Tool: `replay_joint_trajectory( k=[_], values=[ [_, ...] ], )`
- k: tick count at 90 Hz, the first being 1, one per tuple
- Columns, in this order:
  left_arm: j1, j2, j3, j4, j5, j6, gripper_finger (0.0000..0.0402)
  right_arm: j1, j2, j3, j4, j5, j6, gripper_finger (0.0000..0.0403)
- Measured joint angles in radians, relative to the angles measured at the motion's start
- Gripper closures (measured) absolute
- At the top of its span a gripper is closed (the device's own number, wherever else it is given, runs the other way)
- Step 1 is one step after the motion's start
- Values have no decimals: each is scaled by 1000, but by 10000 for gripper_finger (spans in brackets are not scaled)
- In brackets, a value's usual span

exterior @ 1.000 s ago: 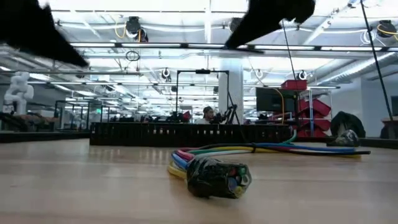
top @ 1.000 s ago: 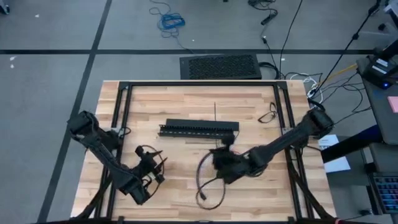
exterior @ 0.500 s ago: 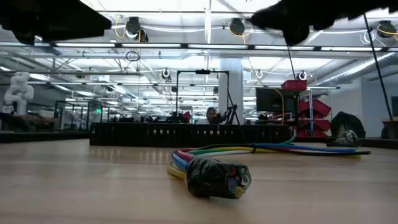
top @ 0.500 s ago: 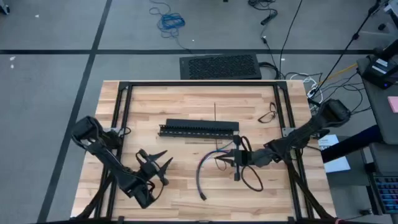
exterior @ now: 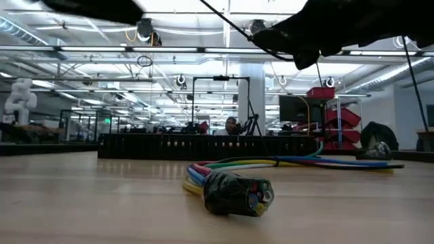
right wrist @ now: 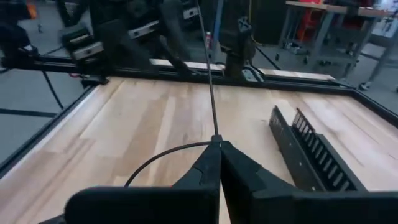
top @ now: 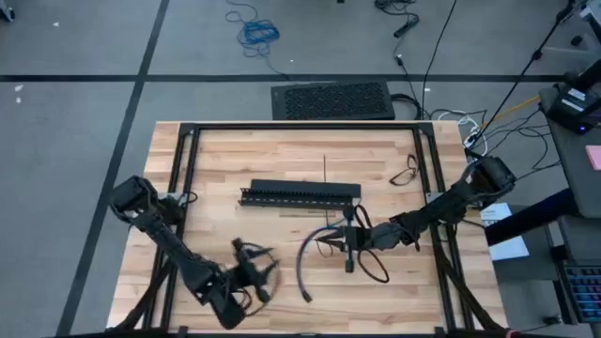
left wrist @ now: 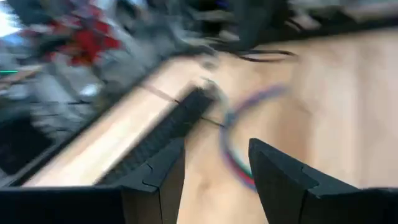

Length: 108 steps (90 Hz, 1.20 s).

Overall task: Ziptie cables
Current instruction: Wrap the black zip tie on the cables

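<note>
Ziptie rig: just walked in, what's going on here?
The right tool is shut on a ziptie, holding it above the table near the cables, in front of the black slotted bar. The ziptie's thin tail sticks out past the fingertips and a dark loop trails back from the grip. The left tool is open and empty near the table's front edge. The cables lie on the table, with one ziptie already around them.

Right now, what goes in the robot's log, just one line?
right hand: shut on ziptie, above table | left hand: open, empty, near front edge | cables: on table, one ziptie already around them
</note>
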<state>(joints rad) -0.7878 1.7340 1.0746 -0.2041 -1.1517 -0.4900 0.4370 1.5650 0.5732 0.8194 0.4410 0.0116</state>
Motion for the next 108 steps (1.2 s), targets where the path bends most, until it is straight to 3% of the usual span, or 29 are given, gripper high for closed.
replay_joint_trajectory(
  k=[6,12,31,58,77,94,108],
  values=[
    [37,0,6,182,87,174,227,4,0,0,7,-2,-8,403],
    [65,0,6,318,101,278,227,17,0,0,14,2,-18,403],
    [147,-1,-25,493,180,314,227,66,0,0,45,35,-60,403],
    [201,-1,-186,1060,339,576,227,48,0,0,58,35,-80,403],
    [237,-1,-214,1087,417,575,259,46,0,0,114,39,-101,403],
    [238,-1,-216,1104,419,601,313,42,0,0,146,55,-90,403],
    [239,8,-216,1162,419,661,324,36,0,0,150,55,-75,403]
  ],
)
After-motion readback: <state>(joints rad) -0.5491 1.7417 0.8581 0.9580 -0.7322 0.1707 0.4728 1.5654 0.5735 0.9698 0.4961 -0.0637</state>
